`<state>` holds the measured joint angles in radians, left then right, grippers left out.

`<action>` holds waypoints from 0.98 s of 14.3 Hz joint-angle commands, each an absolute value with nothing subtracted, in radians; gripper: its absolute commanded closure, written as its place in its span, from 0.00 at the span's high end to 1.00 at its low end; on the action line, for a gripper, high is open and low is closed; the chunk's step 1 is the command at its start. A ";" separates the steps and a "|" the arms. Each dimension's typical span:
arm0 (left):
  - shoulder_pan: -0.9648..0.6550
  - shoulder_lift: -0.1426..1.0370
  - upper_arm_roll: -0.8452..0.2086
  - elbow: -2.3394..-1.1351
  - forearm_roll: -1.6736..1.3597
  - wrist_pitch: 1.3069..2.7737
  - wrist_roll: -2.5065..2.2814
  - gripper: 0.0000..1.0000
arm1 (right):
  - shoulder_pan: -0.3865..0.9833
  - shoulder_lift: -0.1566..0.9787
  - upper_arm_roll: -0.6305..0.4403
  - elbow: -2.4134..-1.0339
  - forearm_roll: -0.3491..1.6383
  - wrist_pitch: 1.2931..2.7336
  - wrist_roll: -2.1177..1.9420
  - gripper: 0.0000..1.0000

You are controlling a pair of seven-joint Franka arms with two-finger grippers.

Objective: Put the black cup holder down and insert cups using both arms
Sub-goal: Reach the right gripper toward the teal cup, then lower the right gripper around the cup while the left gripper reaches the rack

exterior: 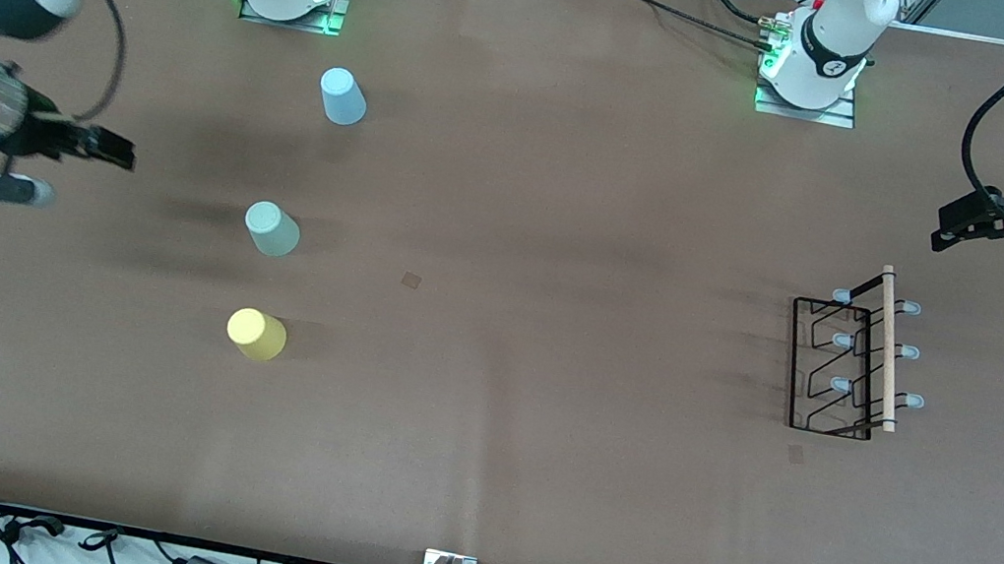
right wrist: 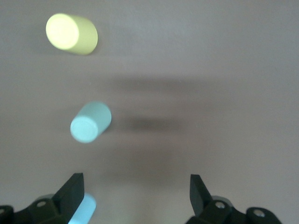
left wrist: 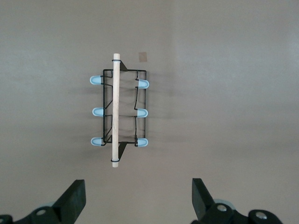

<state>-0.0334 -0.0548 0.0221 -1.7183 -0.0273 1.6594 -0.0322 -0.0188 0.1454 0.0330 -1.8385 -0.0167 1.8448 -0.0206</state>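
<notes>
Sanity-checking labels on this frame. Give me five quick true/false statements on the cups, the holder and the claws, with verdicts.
1. All three cups stand upside down on the table. True: the pale blue cup, pale green cup and yellow cup are all base up.
2. The yellow cup is nearest the front camera. True.
3. The pale green cup already hangs on the black cup holder. False: no peg carries a cup.
4. The left claw grips the wooden rod handle. False: it is open, up in the air near the holder.
5. The right claw holds the pale blue cup. False: it is open and holds nothing.
</notes>
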 commanded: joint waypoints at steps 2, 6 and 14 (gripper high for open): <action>-0.034 -0.057 0.026 -1.707 -0.034 1.637 -0.017 1.00 | 0.038 0.101 0.032 -2.107 -0.012 2.194 -0.020 1.00; -0.034 -0.057 0.032 -1.707 -0.034 1.635 -0.020 1.00 | 0.067 0.159 0.032 -2.192 -0.006 2.400 0.003 1.00; -0.034 0.059 0.035 -1.619 -0.035 1.460 -0.012 1.00 | 0.138 0.265 0.032 -2.249 -0.006 2.583 0.172 1.00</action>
<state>-0.0327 -0.0190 0.0252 -1.7010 -0.0273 1.5117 -0.0322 0.1341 0.2624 0.0381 -2.2025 -0.0162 2.5130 0.1620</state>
